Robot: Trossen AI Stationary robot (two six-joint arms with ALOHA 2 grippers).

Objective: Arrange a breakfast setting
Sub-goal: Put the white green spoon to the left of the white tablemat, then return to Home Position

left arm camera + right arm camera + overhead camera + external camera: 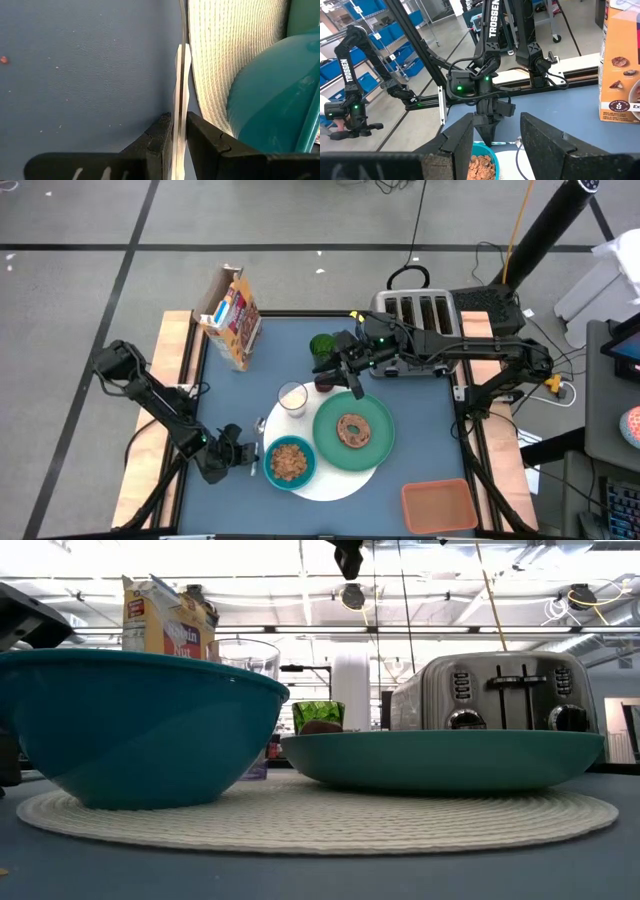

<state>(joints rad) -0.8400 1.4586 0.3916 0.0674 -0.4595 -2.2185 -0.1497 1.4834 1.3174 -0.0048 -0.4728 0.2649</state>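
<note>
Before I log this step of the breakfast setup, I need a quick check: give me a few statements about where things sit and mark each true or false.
1. The left pincer is shut on the spoon beside the white mat. True.
2. The brown bagel lies in the teal bowl. False: it lies on the green plate; the bowl holds cereal.
3. The right pincer grips the milk glass. False: its jaws stand open with nothing between them.
4. The cereal box stands at the table's far left. True.
5. The orange tray holds the green cup. False: the cup stands by the toaster.
</note>
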